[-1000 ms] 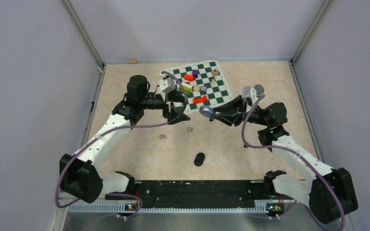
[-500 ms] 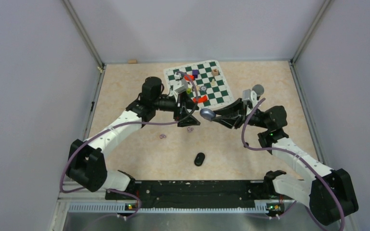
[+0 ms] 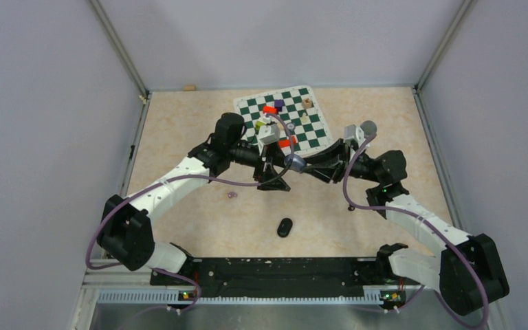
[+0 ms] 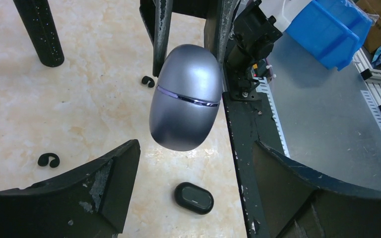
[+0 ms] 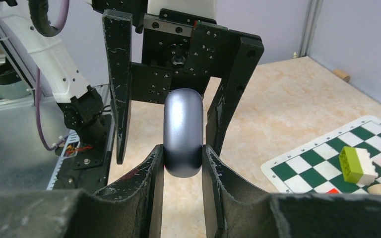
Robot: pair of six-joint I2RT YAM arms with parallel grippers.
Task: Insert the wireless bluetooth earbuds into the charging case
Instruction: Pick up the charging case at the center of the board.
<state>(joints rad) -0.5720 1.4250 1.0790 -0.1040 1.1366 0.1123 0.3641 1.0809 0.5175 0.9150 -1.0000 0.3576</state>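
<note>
My right gripper (image 5: 182, 148) is shut on a silver-purple charging case (image 5: 182, 131), held closed and in the air over the middle of the table (image 3: 294, 162). My left gripper (image 4: 194, 154) is open, with one finger on each side of the case (image 4: 186, 96), not touching it. On the table lie two black earbuds (image 4: 148, 81) (image 4: 48, 159). A pale purple earbud (image 3: 232, 195) lies further left. A closed black case (image 4: 193, 197) rests below the grippers, toward the arm bases (image 3: 285, 227).
A green and white chessboard (image 3: 309, 134) with several coloured blocks (image 5: 356, 164) lies at the back, close behind both grippers. A small cork-like piece (image 3: 189, 87) sits by the back wall. A blue bin (image 4: 327, 29) stands beyond the table's near edge.
My left arm has swung right from the chessboard's edge to the held case, and its jaws have narrowed slightly around it. My right gripper has kept its hold and barely shifted.
</note>
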